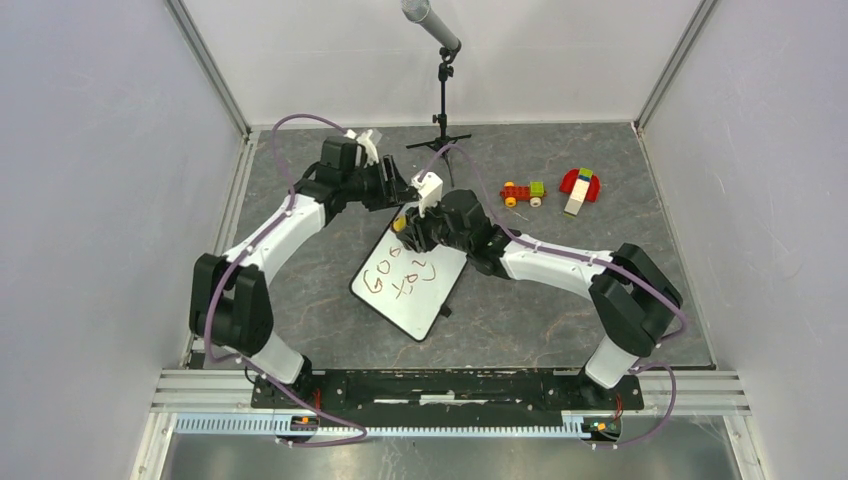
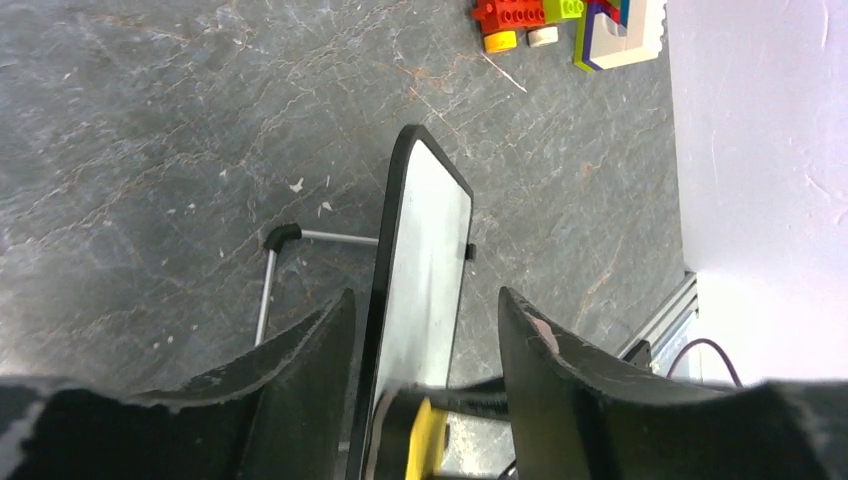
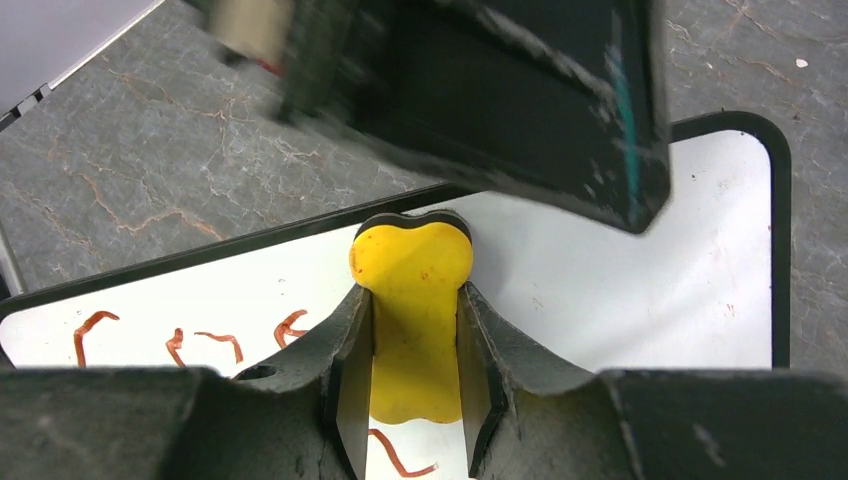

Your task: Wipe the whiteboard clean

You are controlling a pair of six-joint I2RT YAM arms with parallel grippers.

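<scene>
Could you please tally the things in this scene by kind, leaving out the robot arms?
Whiteboard: 1
Yellow eraser: 1
Toy brick builds: 2
Microphone stand: 1
Total: 5

Whiteboard (image 1: 418, 300): white rectangular board, thin black frame, rounded corners. Position: mid-table, rotated diagonally, one corner pointing near. Red handwriting on left portion; remaining visible surface clean.
</scene>
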